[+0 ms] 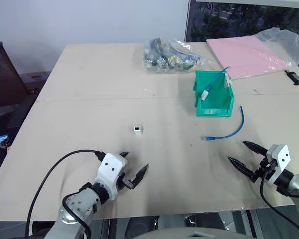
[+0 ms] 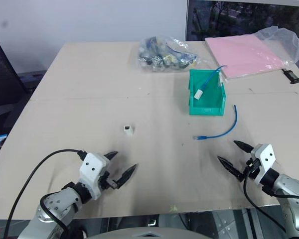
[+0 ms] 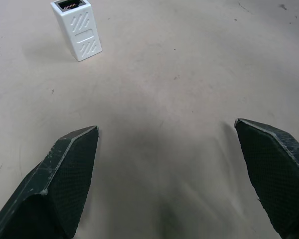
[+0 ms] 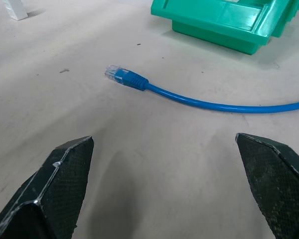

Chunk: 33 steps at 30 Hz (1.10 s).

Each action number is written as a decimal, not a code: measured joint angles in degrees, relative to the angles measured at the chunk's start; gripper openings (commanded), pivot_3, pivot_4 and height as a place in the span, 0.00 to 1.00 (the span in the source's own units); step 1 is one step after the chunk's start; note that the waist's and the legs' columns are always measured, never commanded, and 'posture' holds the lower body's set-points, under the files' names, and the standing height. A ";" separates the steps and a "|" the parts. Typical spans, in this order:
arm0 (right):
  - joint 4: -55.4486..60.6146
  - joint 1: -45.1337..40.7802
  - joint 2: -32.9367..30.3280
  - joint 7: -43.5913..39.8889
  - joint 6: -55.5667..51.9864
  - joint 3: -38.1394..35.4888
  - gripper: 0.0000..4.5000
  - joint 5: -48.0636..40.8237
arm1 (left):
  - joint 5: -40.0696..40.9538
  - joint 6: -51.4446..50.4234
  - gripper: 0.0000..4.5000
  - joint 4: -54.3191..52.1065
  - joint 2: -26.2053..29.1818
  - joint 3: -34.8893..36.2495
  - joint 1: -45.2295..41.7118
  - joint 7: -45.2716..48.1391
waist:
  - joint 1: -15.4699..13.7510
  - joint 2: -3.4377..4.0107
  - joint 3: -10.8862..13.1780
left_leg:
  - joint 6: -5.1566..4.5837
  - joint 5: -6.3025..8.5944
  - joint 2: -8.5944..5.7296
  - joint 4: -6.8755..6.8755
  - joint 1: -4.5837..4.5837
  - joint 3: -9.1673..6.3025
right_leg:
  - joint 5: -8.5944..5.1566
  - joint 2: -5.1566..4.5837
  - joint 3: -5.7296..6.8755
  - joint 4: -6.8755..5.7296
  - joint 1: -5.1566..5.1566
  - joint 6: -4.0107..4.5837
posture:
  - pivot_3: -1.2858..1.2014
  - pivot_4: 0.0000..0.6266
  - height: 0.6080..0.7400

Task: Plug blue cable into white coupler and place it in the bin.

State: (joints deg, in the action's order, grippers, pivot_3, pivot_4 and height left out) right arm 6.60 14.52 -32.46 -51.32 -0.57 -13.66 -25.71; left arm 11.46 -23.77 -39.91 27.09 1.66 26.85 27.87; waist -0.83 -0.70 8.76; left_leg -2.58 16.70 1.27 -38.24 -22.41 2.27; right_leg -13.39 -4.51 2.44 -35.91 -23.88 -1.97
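Thin light-blue cable (image 1: 232, 128) lies curved on beige tabletop (image 1: 99, 74), just in front of bright green plastic bin (image 1: 214, 97). Right gripper (image 1: 245, 155) spread wide, empty, near cable's clear-blue plug. Tiny white plastic coupler (image 1: 137, 130) stands left of bin, beyond left gripper (image 1: 134, 167), also spread, empty.

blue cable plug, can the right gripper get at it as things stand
Probably yes. The blue cable lies loose on bare table ahead of the open right gripper, nothing between; the green bin sits beyond it.
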 measured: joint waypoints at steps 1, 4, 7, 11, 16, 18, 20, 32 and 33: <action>0.00 0.00 0.00 0.00 0.00 0.00 1.00 0.00 | 0.00 0.00 1.00 0.00 0.00 0.00 0.00 0.00 | 0.00 0.00 0.00 | 0.00 0.00 0.00 -0.01 -0.01 0.00 | 0.01 0.00 0.00 0.00 0.00 -0.02 | 0.52 0.24 1.00; -0.65 0.46 0.00 -0.65 0.34 -0.12 1.00 0.12 | 0.08 0.47 1.00 1.25 0.05 -0.05 -1.92 1.04 | -0.16 0.00 0.00 | 0.00 0.00 -0.02 -0.13 -0.01 0.00 | 0.10 0.02 0.08 0.00 0.05 -0.15 | 0.52 0.24 1.00; -1.16 0.70 0.00 -0.81 0.97 -0.12 1.00 0.55 | 0.04 1.06 1.00 2.55 0.05 -0.16 -3.03 1.78 | -0.01 0.00 0.00 | 0.00 0.00 -0.02 -0.19 0.04 0.06 | 0.17 0.03 0.03 0.00 0.14 -0.24 | 0.52 0.24 1.00; -2.81 0.41 0.09 -0.80 1.21 -0.12 1.00 0.96 | -0.01 1.67 1.00 2.59 0.00 -0.46 -2.91 1.86 | 0.03 0.00 0.00 | 0.00 0.00 -0.02 -0.18 0.13 0.13 | 0.18 0.04 -0.04 -0.01 0.18 -0.25 | 0.52 0.24 1.00; -3.02 0.06 0.14 -0.99 2.24 -0.08 1.00 1.70 | -0.02 2.10 1.00 2.60 0.05 -0.46 -2.39 1.94 | -0.01 0.00 -0.01 | 0.00 0.00 -0.01 -0.18 0.19 0.13 | 0.18 0.05 -0.05 -0.03 0.23 -0.25 | 0.52 0.24 1.00; -3.06 0.04 0.14 -1.05 2.42 0.07 1.00 1.93 | -0.03 2.29 1.00 2.60 0.22 -0.42 -2.41 2.08 | -0.01 0.00 -0.01 | 0.00 0.00 -0.01 -0.18 0.21 0.14 | 0.18 0.05 -0.05 -0.04 0.24 -0.25 | 0.52 0.24 1.00; -3.06 -0.52 0.14 -1.35 2.50 0.29 1.00 2.13 | -0.02 2.73 1.00 2.60 0.76 -0.29 -2.49 2.61 | -0.01 0.00 -0.01 | 0.00 0.00 -0.02 -0.18 0.30 0.19 | 0.18 0.05 -0.10 -0.05 0.31 -0.25 | 0.52 0.24 1.00; -10.31 -25.03 -6.20 -8.94 -2.23 14.80 1.00 10.14 | 11.22 0.44 1.00 2.84 14.95 0.13 -16.55 21.54 | 0.10 -0.07 0.06 | 0.01 -0.03 0.02 -0.33 0.62 0.34 | 0.22 0.30 -0.35 -0.62 0.29 -0.16 | 0.52 0.24 1.00; -12.26 -27.60 -6.12 -9.32 -3.16 16.16 1.00 11.02 | 13.35 -0.47 1.00 2.82 16.15 0.24 -18.16 23.35 | 0.01 -0.04 0.08 | 0.01 -0.03 0.02 -0.33 0.59 0.33 | 0.22 0.31 -0.35 -0.64 0.27 -0.16 | 0.52 0.24 1.00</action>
State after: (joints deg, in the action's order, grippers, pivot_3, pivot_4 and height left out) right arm -5.67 -13.08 -38.58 -60.64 -3.73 2.51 -14.70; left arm 24.81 -24.24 -37.08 43.25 1.89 8.69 51.22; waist -0.82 -0.74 8.84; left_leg -2.57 16.68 1.30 -38.57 -21.81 2.61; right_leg -13.17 -4.21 2.09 -36.55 -23.61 -2.13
